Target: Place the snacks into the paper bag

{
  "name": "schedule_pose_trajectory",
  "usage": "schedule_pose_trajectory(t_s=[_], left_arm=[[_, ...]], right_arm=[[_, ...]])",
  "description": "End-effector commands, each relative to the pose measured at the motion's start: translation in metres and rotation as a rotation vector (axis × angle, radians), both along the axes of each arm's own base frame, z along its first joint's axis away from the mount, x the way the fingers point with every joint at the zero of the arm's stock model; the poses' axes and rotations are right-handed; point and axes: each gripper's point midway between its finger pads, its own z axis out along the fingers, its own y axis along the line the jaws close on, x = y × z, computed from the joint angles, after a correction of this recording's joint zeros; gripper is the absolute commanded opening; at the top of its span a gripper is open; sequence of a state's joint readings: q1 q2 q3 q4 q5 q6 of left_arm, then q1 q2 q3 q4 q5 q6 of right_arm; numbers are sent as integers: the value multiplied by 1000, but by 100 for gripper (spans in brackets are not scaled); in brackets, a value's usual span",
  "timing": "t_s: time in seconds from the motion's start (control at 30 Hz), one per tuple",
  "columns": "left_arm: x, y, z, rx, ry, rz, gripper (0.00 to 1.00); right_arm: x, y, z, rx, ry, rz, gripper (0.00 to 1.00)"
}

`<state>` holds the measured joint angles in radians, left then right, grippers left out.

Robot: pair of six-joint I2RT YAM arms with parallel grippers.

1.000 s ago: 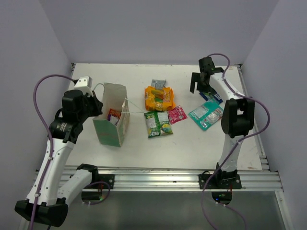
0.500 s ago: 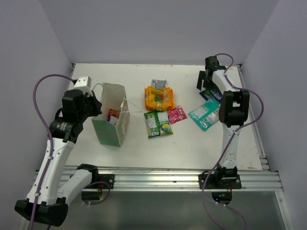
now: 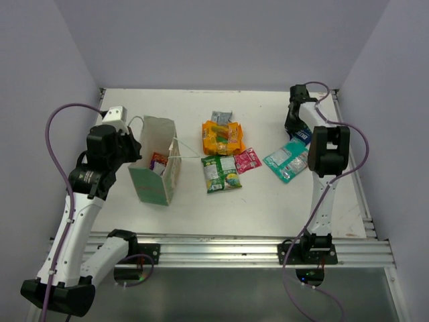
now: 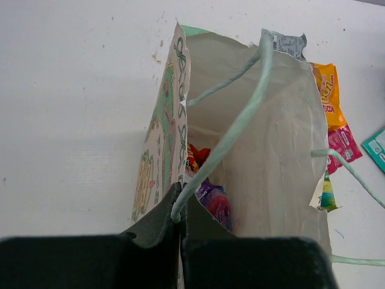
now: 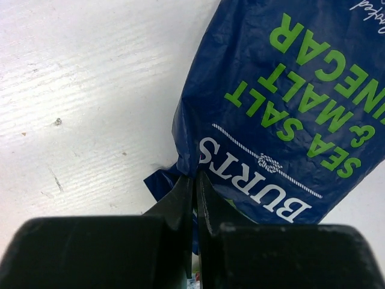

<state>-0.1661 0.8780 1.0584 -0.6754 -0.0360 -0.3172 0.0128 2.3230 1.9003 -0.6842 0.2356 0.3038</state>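
Observation:
The paper bag (image 3: 157, 171) stands open at the left of the table. My left gripper (image 4: 180, 208) is shut on its pale string handle (image 4: 231, 129) at the near rim. Inside lie a red packet (image 4: 198, 158) and a purple packet (image 4: 215, 201). At the far right, my right gripper (image 5: 195, 180) is shut on the crumpled corner of a dark blue snack packet (image 5: 283, 108), which lies flat on the table. In the top view that gripper (image 3: 295, 129) points down at the blue packet (image 3: 302, 137).
More snacks lie between the bag and the right arm: a silver-grey packet (image 3: 220, 117), an orange one (image 3: 222, 137), a green one (image 3: 220, 173), a pink one (image 3: 247, 160) and a teal one (image 3: 288, 161). White walls close the back and sides.
My right gripper was open above the far right. It has come down onto the dark blue packet and shut on its corner. The left arm and the bag have not moved.

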Motion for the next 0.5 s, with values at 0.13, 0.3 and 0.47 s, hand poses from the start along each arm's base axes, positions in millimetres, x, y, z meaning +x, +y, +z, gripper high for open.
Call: schedule_pose_trajectory(t_s=[0.13,0.3,0.47], left_arm=[[2,-2,13,6,-42,-19,0],[2,-3,12,3,-45,-24,0],[5,-7,9,-13,-44,-37,0]], right_arm=[[-65,10,-35,57,195,35,0],[-50,53,51,56,4,189,0],[-55,142,161,137,-177,397,0]])
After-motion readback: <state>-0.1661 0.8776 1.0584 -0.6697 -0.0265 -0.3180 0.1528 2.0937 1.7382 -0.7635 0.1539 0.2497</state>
